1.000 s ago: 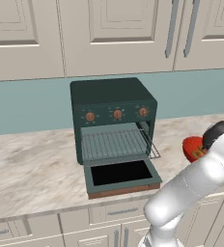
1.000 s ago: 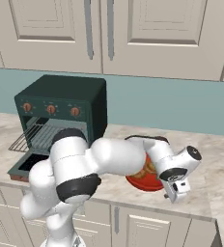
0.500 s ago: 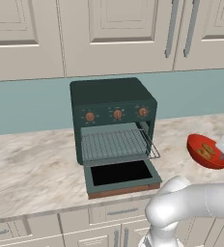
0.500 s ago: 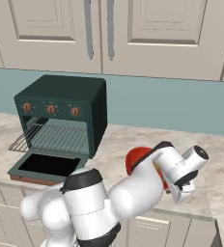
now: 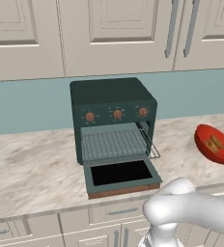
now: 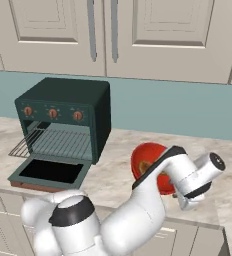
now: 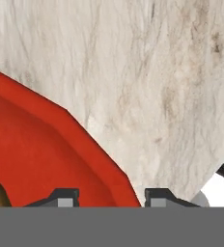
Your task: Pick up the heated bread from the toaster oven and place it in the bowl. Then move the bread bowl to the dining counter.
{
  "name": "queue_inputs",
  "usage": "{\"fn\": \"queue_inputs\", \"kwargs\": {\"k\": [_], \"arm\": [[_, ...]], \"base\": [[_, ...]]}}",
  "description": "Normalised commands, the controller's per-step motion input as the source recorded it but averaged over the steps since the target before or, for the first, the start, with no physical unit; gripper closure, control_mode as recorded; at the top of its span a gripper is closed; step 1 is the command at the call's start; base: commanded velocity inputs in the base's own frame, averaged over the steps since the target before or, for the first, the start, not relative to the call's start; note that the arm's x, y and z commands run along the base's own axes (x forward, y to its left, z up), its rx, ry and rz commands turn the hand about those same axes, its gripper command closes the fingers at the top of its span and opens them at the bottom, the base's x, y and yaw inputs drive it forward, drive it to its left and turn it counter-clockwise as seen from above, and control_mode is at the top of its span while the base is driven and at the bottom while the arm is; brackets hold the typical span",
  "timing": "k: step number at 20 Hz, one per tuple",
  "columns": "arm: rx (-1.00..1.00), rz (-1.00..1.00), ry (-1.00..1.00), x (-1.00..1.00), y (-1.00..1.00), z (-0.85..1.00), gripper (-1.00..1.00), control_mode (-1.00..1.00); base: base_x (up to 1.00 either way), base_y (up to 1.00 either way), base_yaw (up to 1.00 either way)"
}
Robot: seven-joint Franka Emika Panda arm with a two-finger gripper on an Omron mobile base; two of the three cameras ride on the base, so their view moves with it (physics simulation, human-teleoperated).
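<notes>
Bowl carried by its rim, bread inside, oven left open.

Left base view: the toaster oven [image 5: 113, 123] sits at centre with its door [image 5: 121, 175] dropped and wire rack [image 5: 114, 143] bare, as expected once the bread is out. The bowl [image 5: 213, 144] hangs at 3 o'clock, clear of the counter [image 5: 32, 164] and tilted, with the bread [image 5: 214, 144] resting inside.
Right base view: the bowl [image 6: 149, 165] appears at 4 o'clock from the oven [image 6: 68, 118], tilted because the gripper [image 6: 174, 186] holds one edge only.
Hand view: the fingertips [image 7: 64, 197] straddle the red rim [image 7: 102, 166], jaws narrowed onto it; a rim pinch keeps the bread untouched for transport to the dining counter.
</notes>
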Motion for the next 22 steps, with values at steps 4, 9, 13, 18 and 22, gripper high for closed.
{"fn": "queue_inputs", "kwargs": {"k": [4, 9, 13, 18, 22], "arm": [[-0.02, -0.17, -0.09, -0.79, 0.58, 0.58, 1.00, -1.00], [-0.12, -0.14, -0.02, -0.43, 0.82, 0.65, 1.00, -1.00], [-0.17, -0.08, -0.01, -0.01, 0.95, 0.61, 1.00, -1.00], [-0.17, 0.00, -0.01, -0.27, 0.91, 0.49, 1.00, -1.00], [0.00, 0.00, 0.00, 0.00, 0.00, 0.00, 1.00, 1.00]], "base": [[0.00, 0.00, 0.00], [0.00, 0.00, 0.00], [0.00, 0.00, 0.00], [0.00, 0.00, 0.00], [-0.62, 0.79, 0.05]]}}
